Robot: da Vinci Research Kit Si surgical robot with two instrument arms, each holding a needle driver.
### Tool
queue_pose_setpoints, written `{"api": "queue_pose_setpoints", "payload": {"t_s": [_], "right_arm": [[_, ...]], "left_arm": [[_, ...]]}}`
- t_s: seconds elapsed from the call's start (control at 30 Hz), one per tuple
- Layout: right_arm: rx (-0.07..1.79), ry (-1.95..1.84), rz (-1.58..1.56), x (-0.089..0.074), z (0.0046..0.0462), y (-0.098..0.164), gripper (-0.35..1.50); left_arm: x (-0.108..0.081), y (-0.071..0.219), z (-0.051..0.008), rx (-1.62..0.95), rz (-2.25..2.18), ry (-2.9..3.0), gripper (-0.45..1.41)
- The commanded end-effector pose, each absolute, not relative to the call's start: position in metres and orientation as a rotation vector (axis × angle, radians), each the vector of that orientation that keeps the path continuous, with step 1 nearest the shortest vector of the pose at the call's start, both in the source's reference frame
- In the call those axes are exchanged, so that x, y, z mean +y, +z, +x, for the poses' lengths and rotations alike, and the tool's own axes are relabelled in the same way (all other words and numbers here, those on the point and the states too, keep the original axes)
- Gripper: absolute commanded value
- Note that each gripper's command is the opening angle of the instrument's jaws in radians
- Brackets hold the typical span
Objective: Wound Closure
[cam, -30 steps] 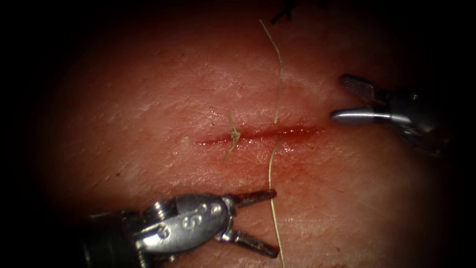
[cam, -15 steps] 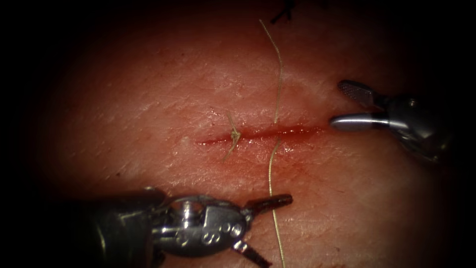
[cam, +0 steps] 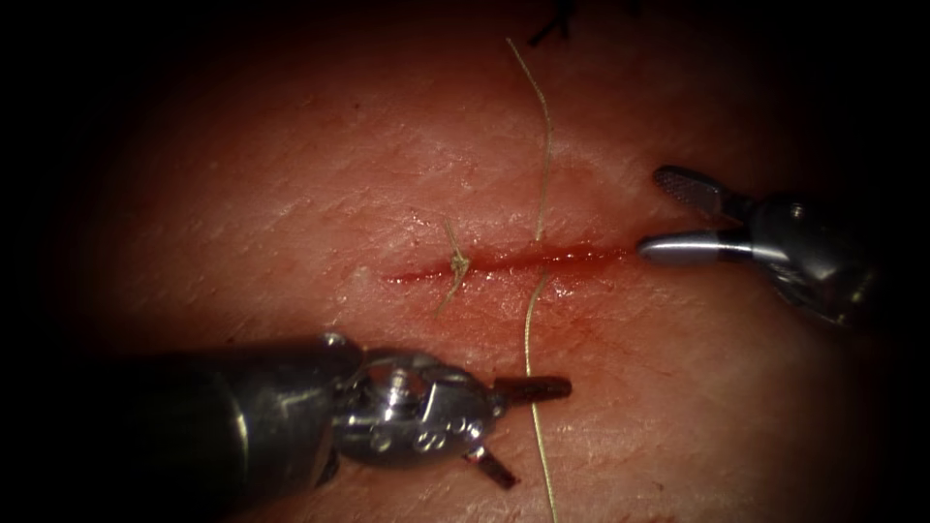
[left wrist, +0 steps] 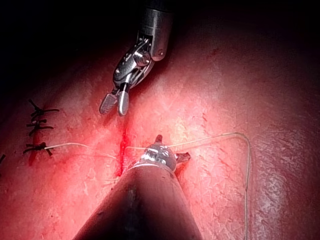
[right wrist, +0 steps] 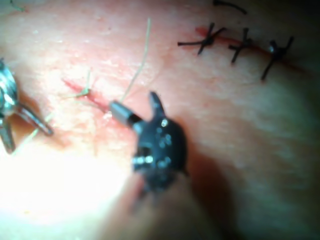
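- The thin pale thread (cam: 539, 194) is running top to bottom across the horizontal red cut (cam: 509, 261) in the pink tissue (cam: 291, 194).
- The left steel hand (cam: 518, 426) is gaping, empty, straddling the thread below the cut.
- The right steel hand (cam: 659, 213) is gaping, empty, beside the cut's right end.

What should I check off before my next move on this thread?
1. Left tool jaws open, holding nothing: ok.
2. Right tool jaws open, empty, at the cut's right end: ok.
3. Thread passes through the cut and lies loose on the tissue: ok.
4. Thread between the left tool's jaws: cannot tell; it runs just past the lower jaw's tip.
5. Needle location: cannot tell.
6. Tied knot sits on the cut to the left of the thread: ok.
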State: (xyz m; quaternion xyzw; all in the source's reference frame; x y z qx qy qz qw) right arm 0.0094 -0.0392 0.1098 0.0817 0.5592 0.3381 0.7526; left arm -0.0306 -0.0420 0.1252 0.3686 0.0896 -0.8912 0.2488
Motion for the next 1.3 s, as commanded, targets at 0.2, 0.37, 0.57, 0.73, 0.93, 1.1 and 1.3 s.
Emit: {"api": "queue_pose_setpoints", "payload": {"t_s": [0.2, 0.37, 0.57, 0.73, 0.93, 1.1, 1.3], "right_arm": [[1.225, 0.733, 0.176, -0.0397, 0.0099, 0.1105, 1.33], [1.227, 0.728, 0.176, -0.0402, 0.0095, 0.1105, 1.33], [1.234, 0.723, 0.183, -0.0409, 0.0093, 0.11, 1.3], [1.236, 0.684, 0.222, -0.0417, 0.0095, 0.1093, 1.28], [1.239, 0.381, 0.133, -0.0422, 0.0111, 0.1088, 1.23], [1.218, 0.127, 0.016, -0.0417, 0.0143, 0.1082, 1.18], [1.177, -0.065, -0.106, -0.0392, 0.0185, 0.1072, 1.01]], "left_arm": [[-0.0419, 0.1272, -0.0318, 0.233, 0.969, -2.406, 0.29], [-0.0412, 0.1272, -0.0311, 0.232, 0.959, -2.408, -0.45], [-0.0406, 0.126, -0.0304, 0.236, 1.009, -2.5, -0.45], [-0.0388, 0.1251, -0.0296, 0.189, 1.117, -2.51, -0.45], [-0.0361, 0.1238, -0.0282, 0.15, 1.293, -2.494, -0.45], [-0.0351, 0.1243, -0.0279, 0.168, 1.349, -2.463, -0.45], [-0.0359, 0.1261, -0.0284, 0.185, 1.365, -2.431, -0.45]]}}
